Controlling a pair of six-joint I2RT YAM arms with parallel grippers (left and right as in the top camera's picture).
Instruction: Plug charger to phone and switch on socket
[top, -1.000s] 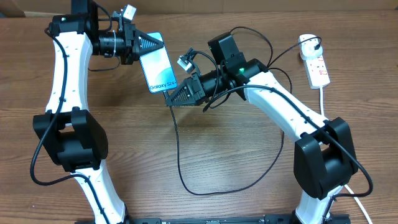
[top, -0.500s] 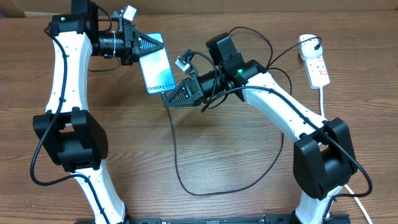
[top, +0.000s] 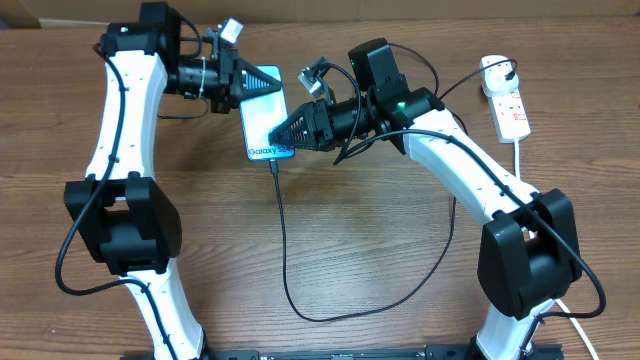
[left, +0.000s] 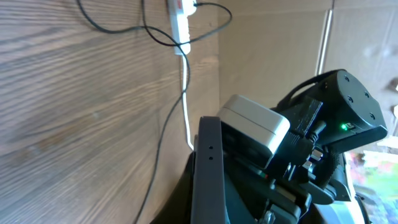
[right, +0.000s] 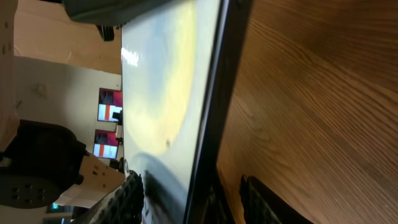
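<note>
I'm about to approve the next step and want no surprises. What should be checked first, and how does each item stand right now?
1. Phone held by left gripper: ok.
2. Charger tip seated in phone's lower edge: ok.
3. Right gripper closed on anything: no.
4. Charger slack, loose loop on table: ok.
5. Socket switched on: cannot tell.

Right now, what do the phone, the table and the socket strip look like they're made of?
The phone seems to have a glossy glass front, since the right wrist view shows room reflections on its screen. Its dark edge could be metal or plastic. The table looks like matte wood or wood-look laminate, with grain lines running across it. The socket appears to be smooth white moulded plastic.
</note>
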